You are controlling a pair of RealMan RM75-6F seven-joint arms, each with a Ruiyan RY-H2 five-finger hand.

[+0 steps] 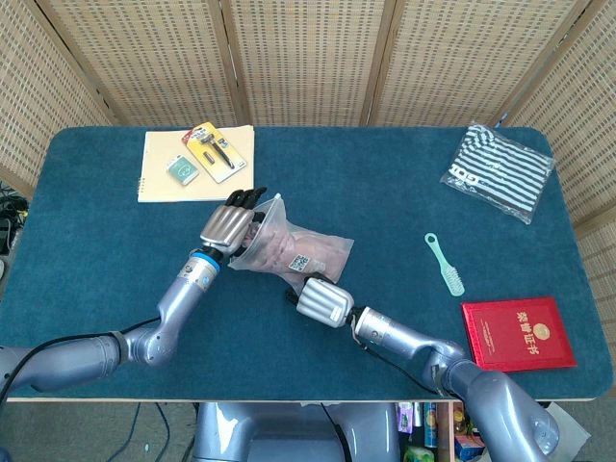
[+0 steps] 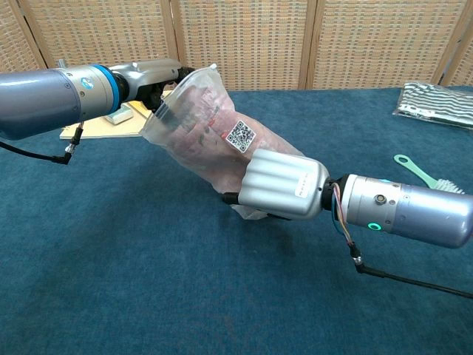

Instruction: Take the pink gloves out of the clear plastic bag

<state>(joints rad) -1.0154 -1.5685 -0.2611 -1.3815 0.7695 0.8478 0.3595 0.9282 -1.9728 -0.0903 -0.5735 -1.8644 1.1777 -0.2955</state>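
Clear plastic bag (image 1: 294, 250) lying tilted at centre-left of the head view, mouth raised toward upper left, closed end lower right on the worktop (image 1: 385, 212). White square code label on its side, film crumpled. Pink gloves (image 2: 203, 122) bunched inside, filling most of it, still fully enclosed.

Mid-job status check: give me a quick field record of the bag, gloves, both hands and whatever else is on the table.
bag: clear plastic bag, tilted, mouth end raised toward the left hand
gloves: pink gloves all inside the bag
left hand: grips the bag's mouth end
right hand: holds the bag's lower end
step: gloves not yet out
far left: notepad with a small box and a carded tool on it
right side: striped packet, green brush, red booklet
table: blue cloth
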